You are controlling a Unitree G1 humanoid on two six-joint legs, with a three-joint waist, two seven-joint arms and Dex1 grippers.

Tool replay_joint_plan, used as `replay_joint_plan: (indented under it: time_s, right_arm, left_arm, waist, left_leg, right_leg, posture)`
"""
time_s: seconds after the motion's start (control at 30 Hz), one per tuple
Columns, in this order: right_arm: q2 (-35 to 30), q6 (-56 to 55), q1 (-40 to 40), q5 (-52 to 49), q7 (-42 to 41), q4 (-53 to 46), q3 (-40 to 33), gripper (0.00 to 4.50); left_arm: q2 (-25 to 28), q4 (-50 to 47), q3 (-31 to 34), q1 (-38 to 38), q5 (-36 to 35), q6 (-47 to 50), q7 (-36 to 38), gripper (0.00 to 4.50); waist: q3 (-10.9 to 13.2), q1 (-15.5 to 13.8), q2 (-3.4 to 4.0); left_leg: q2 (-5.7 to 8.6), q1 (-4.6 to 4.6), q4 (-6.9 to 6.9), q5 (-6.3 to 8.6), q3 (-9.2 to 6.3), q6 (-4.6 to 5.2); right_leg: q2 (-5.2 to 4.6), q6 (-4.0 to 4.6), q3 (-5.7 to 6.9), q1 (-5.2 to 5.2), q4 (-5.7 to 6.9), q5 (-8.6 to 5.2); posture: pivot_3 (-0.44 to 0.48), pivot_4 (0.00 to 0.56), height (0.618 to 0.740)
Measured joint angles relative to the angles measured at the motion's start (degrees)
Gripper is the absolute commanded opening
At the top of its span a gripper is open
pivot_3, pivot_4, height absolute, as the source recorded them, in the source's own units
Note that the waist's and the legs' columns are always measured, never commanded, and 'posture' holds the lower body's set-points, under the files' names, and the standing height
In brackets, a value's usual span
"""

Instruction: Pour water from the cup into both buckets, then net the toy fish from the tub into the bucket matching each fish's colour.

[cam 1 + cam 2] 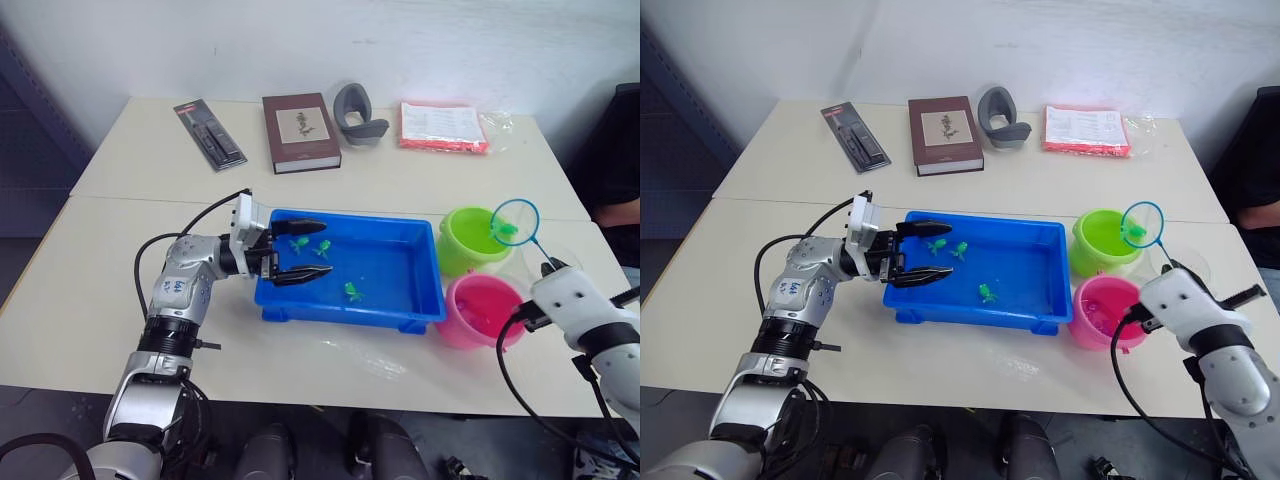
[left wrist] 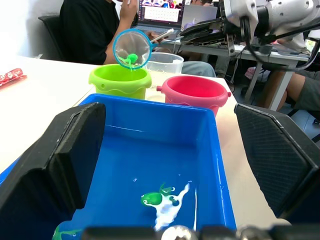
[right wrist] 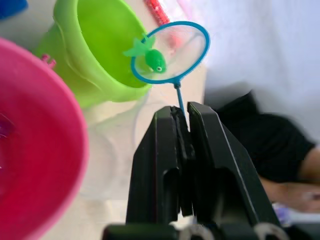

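The blue tub (image 1: 350, 318) sits mid-table with three green toy fish (image 1: 352, 291) in shallow water. My left gripper (image 1: 312, 249) is open over the tub's left end, one finger on each side of two of those fish. To the tub's right stand the lime green bucket (image 1: 470, 242) and, nearer me, the pink bucket (image 1: 482, 310). My right gripper (image 3: 182, 117) is shut on the thin handle of the net (image 1: 515, 222). The hoop hangs over the green bucket's right rim with a green fish (image 3: 154, 59) lying in its mesh. The clear cup (image 2: 165, 62) stands just to the right of the buckets.
Along the table's far side lie a black packet (image 1: 210, 135), a brown book (image 1: 300, 132), a grey curved object (image 1: 358, 113) and a red-and-white packet (image 1: 443, 126). A person in black (image 1: 620, 190) sits at the table's right edge.
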State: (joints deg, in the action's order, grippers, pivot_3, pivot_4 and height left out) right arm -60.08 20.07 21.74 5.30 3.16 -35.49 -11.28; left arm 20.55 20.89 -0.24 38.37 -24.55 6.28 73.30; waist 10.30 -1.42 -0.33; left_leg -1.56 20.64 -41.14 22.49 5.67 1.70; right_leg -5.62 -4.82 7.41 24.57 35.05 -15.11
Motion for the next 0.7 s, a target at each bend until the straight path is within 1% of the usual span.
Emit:
replay_joint_plan:
  time_s: [0.13, 0.3, 0.43, 0.6, 0.67, 0.7]
  right_arm:
    - [-3.91, -5.56, -0.05, 14.66, -2.96, 2.1, 2.18, 0.0]
    - [-3.97, -8.96, -1.39, 23.35, -6.24, 5.89, 2.13, 0.0]
    - [-3.23, -12.14, -2.53, 26.12, -8.96, 7.87, 1.4, 0.0]
    - [-0.07, -15.24, -3.79, 25.63, -12.91, 8.16, -0.58, 0.0]
    - [2.62, -16.57, -5.37, 24.54, -13.63, 8.3, -1.03, 0.0]
    - [4.38, -16.5, -6.28, 22.01, -14.58, 8.11, -1.45, 0.0]
  left_arm:
    - [0.01, -0.03, 0.0, -0.18, 0.01, -0.12, 0.0, 4.44]
    - [0.11, -0.02, 0.0, -0.21, 0.09, -1.09, 0.09, 4.44]
    - [0.58, -0.02, 0.0, -0.21, 0.18, -1.55, 0.23, 4.44]
    - [1.33, 0.03, 0.02, -0.21, 0.26, -2.08, 0.58, 4.44]
    - [1.88, 0.07, 0.03, -0.22, 0.27, -2.19, 0.63, 4.44]
    - [2.1, 0.08, 0.06, -0.23, 0.27, -2.23, 0.69, 4.44]
  waist:
    - [0.0, -0.06, 0.01]
    - [0.0, -0.03, 0.01]
    - [0.0, 0.01, 0.01]
    - [0.01, -0.02, 0.01]
    - [0.0, 0.05, 0.04]
    - [0.01, 0.06, 0.03]
  left_leg:
    - [0.0, -0.03, 0.02, -0.01, 0.02, -0.03]
    - [-0.02, -0.04, 0.02, -0.02, 0.03, -0.04]
    - [-0.04, -0.07, 0.03, -0.03, 0.05, -0.06]
    - [-0.04, -0.07, 0.02, -0.03, 0.04, -0.07]
    - [-0.04, -0.1, 0.03, -0.03, 0.06, -0.07]
    - [-0.07, -0.15, 0.05, -0.03, 0.06, -0.07]
  right_leg:
    - [0.01, 0.0, -0.01, -0.02, -0.01, 0.0]
    - [0.05, 0.0, 0.0, -0.04, -0.01, 0.0]
    - [0.08, 0.0, -0.01, -0.03, 0.01, 0.0]
    - [0.09, 0.0, 0.0, -0.05, 0.0, 0.0]
    - [0.09, 0.0, -0.02, -0.05, 0.02, 0.0]
    - [0.13, 0.0, -0.01, -0.1, -0.01, 0.0]
  posture:
    - [0.0, 0.15, 0.74]
    - [0.0, 0.15, 0.74]
    - [0.0, 0.15, 0.74]
    - [0.0, 0.15, 0.74]
    - [0.0, 0.15, 0.74]
    - [0.0, 0.15, 0.74]
